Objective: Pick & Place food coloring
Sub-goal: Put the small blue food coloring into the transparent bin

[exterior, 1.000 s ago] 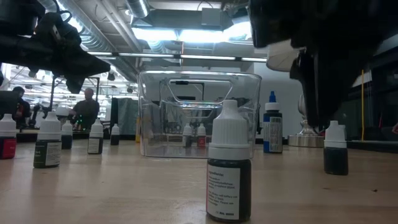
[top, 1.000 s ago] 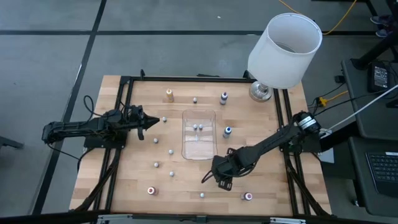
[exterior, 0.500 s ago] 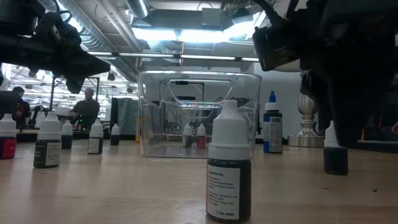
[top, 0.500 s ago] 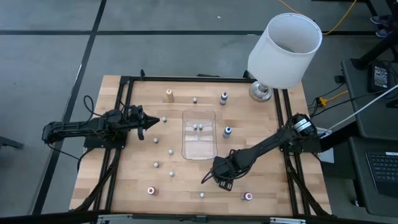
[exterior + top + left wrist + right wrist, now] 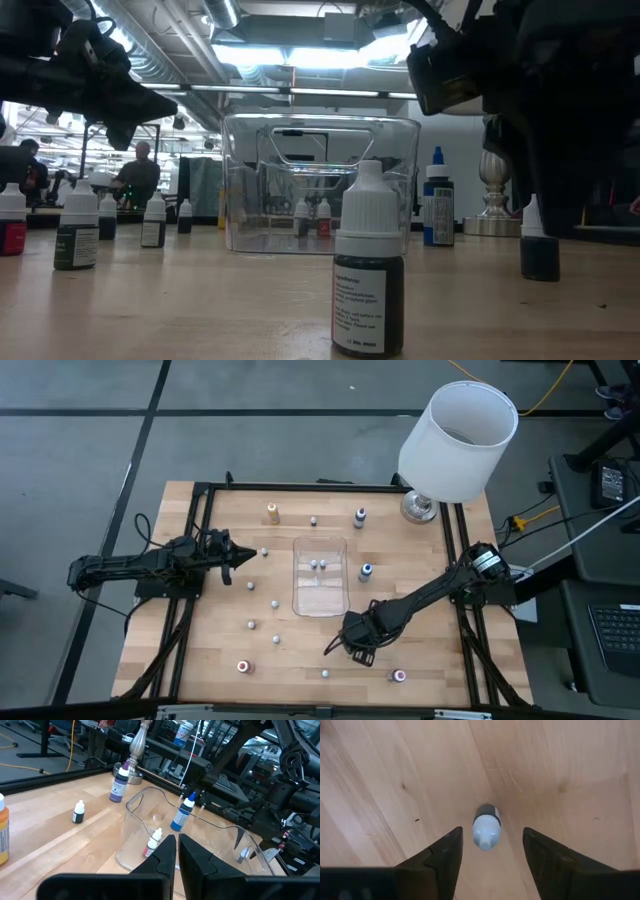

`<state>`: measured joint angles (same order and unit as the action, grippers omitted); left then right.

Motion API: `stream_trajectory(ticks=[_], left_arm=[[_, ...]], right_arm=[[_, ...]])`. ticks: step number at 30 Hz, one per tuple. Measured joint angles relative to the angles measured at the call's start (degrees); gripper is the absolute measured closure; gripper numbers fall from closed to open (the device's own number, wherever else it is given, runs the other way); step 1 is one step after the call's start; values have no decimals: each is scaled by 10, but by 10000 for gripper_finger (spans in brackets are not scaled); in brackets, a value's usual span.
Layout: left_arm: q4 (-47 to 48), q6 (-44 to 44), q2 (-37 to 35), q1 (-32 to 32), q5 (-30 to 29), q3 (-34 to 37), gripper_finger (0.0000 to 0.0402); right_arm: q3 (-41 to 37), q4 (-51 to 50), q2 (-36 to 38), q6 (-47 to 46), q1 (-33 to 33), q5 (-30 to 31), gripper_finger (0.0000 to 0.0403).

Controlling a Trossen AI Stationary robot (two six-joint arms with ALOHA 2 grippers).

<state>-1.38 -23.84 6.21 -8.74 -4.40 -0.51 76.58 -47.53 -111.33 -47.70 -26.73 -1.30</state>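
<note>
Right pincer [image 5: 487, 851] over front of bench [image 5: 300, 650], fingers apart, narrowing. Small white-capped bottle [image 5: 485, 825] upright directly below, between the two fingers [image 5: 442, 855], not yet touched. Nothing held. Same bottle in low view [image 5: 540, 245], right arm right above it.

Left pincer [image 5: 175, 857] closed, empty, parked off to the left, pointing at tray [image 5: 320, 575]. Two bottles already in tray [image 5: 154, 840].

Tray beyond right pincer, toward bench centre. Other bottles scattered around: red one [image 5: 399, 676] just beside right pincer, grey one [image 5: 324, 673] near it, blue one [image 5: 366, 571] next to tray.

Risks, judged:
- Bottle tiny and top-heavy; uneven finger contact likely tips it or kicks it sideways.
- Closing too high catches only tapered cap, slips out on lift.
- Too low, fingertips hit bench.
- Red bottle close, but out of the way on swing toward tray.
- Tray walls tall; low carry knocks rim.
</note>
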Motion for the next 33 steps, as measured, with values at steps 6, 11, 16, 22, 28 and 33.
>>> stream_trajectory(ticks=[6,11,16,22,28,33], left_arm=[[0,1,0,0,0,0,384],[0,1,0,0,0,0,384],[-1,0,0,0,0,0,384],[-1,0,0,0,0,0,384],[-1,0,0,0,0,0,384],[-1,0,0,0,0,0,384]], right_arm=[[0,9,0,0,0,1,253],[0,15,0,0,0,1,286],[0,15,0,0,0,2,311],[0,15,0,0,0,2,329],[9,1,2,-2,0,-2,326],[90,-108,22,1,0,-25,332]])
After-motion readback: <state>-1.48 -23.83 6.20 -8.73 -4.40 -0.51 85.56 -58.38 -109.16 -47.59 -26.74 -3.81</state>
